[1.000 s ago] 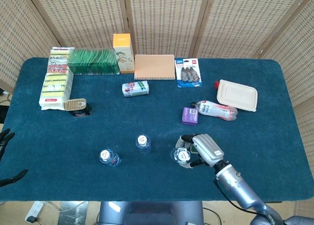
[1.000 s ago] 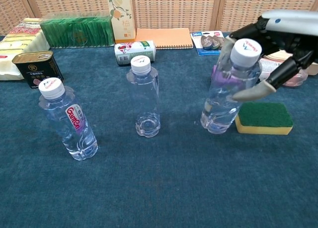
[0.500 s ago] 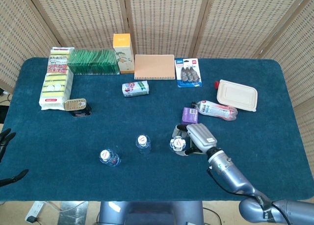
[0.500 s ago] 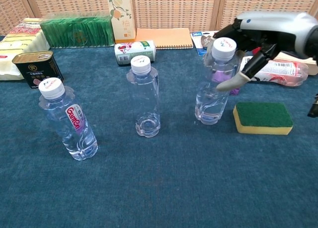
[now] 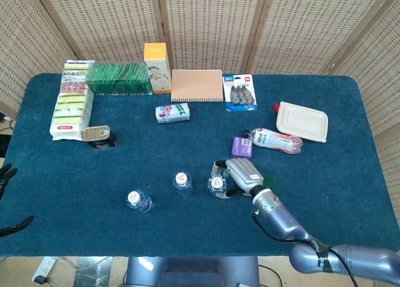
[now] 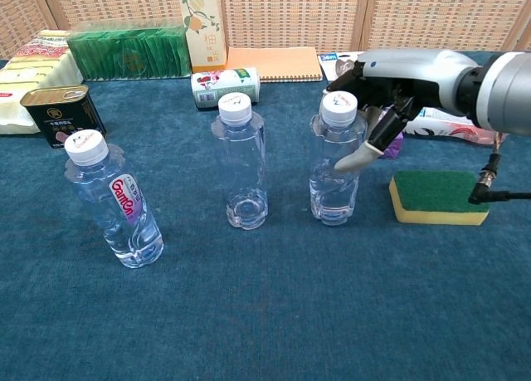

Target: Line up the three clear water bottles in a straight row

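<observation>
While the right robot hand (image 6: 377, 90) grips the right water bottle (image 6: 334, 161) near its cap | bottle upright on bench (image 6: 274, 315) | left robot hand (image 5: 7, 174) empty, fingers apart

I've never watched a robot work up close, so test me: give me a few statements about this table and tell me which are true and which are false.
1. The right hand grips the rightmost bottle near its cap. True.
2. All three clear bottles stand upright. True; the middle bottle and the left bottle stand free of any hand.
3. The green-topped sponge lies between the left and middle bottles. False; it lies to the right of the held bottle.
4. The left hand holds the red-labelled bottle. False; it sits at the table's left edge, well away from that bottle.
5. The orange notebook lies at the back of the table. True.
</observation>
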Motion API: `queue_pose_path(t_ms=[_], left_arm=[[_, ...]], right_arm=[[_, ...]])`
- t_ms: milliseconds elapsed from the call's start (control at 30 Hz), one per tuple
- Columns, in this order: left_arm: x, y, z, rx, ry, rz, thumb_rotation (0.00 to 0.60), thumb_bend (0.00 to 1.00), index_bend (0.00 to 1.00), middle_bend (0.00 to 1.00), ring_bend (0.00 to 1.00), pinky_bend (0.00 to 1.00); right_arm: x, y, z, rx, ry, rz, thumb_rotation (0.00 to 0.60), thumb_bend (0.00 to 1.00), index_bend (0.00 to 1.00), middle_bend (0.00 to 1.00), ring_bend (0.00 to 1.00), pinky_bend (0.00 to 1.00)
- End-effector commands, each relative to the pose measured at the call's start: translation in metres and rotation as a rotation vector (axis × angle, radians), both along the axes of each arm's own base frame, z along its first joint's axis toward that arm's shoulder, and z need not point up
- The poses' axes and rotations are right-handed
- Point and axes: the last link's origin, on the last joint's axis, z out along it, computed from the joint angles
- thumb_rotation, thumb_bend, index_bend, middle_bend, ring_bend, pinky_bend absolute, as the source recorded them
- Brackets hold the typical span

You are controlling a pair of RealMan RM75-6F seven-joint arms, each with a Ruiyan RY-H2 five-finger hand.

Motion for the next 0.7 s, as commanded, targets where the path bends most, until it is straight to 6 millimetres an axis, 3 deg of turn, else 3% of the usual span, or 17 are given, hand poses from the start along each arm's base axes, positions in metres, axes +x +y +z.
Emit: queue_pose_path(t_ms=[33,500,700], left_arm=[[-0.0008,0.0003,0.0009,0.000,-0.003,0.001,0.600,0.16,0.00,0.00,0.00,0.02],[-0.0005,0.0007,0.0004,-0.005,-0.001,0.003,0.600,0.16,0.00,0.00,0.00,0.02],[-0.0003,0.0005,0.0006,-0.004,-0.002,0.001,0.600,0.16,0.00,0.00,0.00,0.02]], right_arm=[[-0.0006,-0.0011,-0.0020,0.004,0.004,-0.009,0.600,0.35,0.56,0.58,0.48,0.44],[0.0039,-0.0044,-0.0038,0.035,-0.012,-0.020,0.600,0.35,0.51,0.53,0.44,0.43],[0.0035,-0.0047,-0.0006,0.043,-0.014,-0.014,0.600,0.32,0.37,0.40,0.33,0.42]])
